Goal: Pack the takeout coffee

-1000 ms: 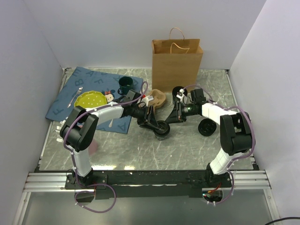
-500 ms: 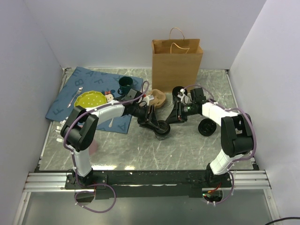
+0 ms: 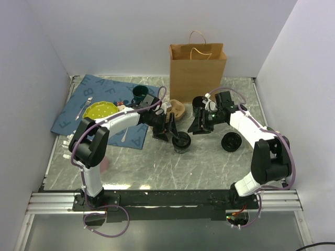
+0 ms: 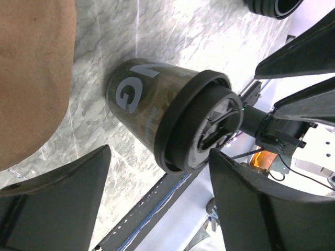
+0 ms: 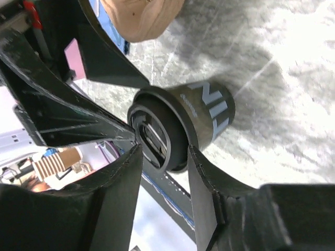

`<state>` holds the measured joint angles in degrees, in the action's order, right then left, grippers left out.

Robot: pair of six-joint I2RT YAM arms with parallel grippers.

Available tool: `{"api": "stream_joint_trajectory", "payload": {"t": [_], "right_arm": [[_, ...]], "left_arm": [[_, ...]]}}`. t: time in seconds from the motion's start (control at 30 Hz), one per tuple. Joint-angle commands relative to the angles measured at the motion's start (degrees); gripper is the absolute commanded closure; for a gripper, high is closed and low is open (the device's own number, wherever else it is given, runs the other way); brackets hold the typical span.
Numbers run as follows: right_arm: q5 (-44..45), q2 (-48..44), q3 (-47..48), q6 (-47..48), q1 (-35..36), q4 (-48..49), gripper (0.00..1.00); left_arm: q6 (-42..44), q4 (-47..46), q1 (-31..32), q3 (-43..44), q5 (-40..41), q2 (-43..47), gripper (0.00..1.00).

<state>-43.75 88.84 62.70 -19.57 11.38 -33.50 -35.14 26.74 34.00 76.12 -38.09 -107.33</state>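
Observation:
The takeout coffee [image 3: 181,141] is a small black paper cup with a round black lid, standing upright on the marble table. In the left wrist view, the cup [image 4: 157,107] shows beyond my left gripper's [image 4: 159,151] open fingertips. My left gripper [image 3: 174,133] is just left of the cup. My right gripper [image 3: 198,127] is open and empty, a short way right of the cup and apart from it. In the right wrist view, the cup [image 5: 204,117] shows beyond my right gripper's [image 5: 165,149] spread fingertips.
A brown paper bag [image 3: 198,65] stands open at the back centre. A tan rounded object [image 3: 179,108] lies just behind the cup. A black ring-shaped object [image 3: 231,141] lies to the right. A dark green mug [image 3: 139,95] and a yellow plate [image 3: 100,111] sit on a blue mat [image 3: 78,102] at the left.
My right gripper has drawn back from the cup, up and to the right. My left gripper has shifted slightly toward the back. The cup stays in about the same place.

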Motion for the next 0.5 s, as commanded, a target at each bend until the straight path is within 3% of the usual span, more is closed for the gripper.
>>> {"api": "stream_joint_trajectory", "payload": {"t": [0.0, 0.07, 0.23, 0.4, 0.47], "right_arm": [[4.2, -4.2, 3.9, 1.6, 0.3, -4.6, 0.50], [5.5, -5.1, 5.2, 1.7, 0.4, -6.4, 0.49], [17.8, -8.3, 8.0, -1.6, 3.7, -9.6, 0.27], [29.9, -9.6, 11.0, -7.1, 10.0, -13.6, 0.19], [35.3, -8.9, 12.5, -8.2, 13.8, -14.8, 0.17]], "left_arm": [[-0.5, 0.2, -0.5, 4.3, -1.9, 0.7, 0.12], [-0.8, 0.2, -0.5, 4.9, -2.3, 0.9, 0.08], [0.1, 4.1, -1.0, 8.0, 1.7, 3.8, 0.03], [0.6, 9.3, -2.6, 5.6, 14.0, 11.5, 0.03], [-0.7, 10.2, -2.9, 3.1, 22.8, 15.7, 0.03]]}}
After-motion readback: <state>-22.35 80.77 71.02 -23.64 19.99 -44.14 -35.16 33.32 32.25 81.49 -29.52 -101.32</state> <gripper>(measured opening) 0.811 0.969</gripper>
